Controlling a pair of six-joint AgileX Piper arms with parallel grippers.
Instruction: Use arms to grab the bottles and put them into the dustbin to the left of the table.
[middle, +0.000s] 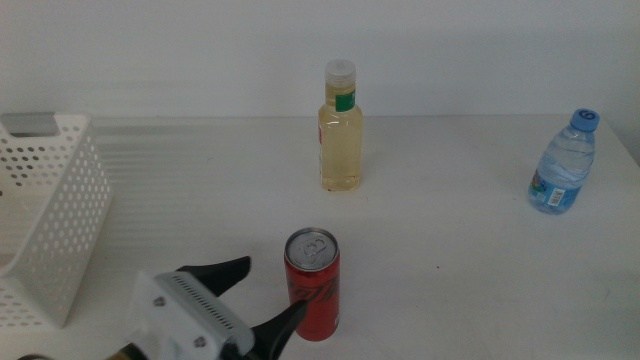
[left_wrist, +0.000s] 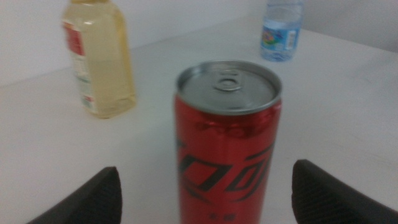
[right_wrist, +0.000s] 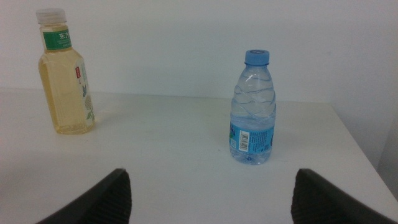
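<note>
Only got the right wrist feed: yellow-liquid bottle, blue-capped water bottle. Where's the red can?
Observer: Slim red cola can stands upright on the white table, nearer the arms than the clear yellow-liquid bottle.
Operator: Right gripper waits open here. Left arm on it?
Observer: Left gripper is open, the can just ahead of its jaws, not gripped.
Operator: Bin?
Observer: White perforated plastic dustbin sits at the table's left end.

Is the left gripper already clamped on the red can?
No, the left gripper is open, its jaws standing apart just short of the red can without touching it.
</note>
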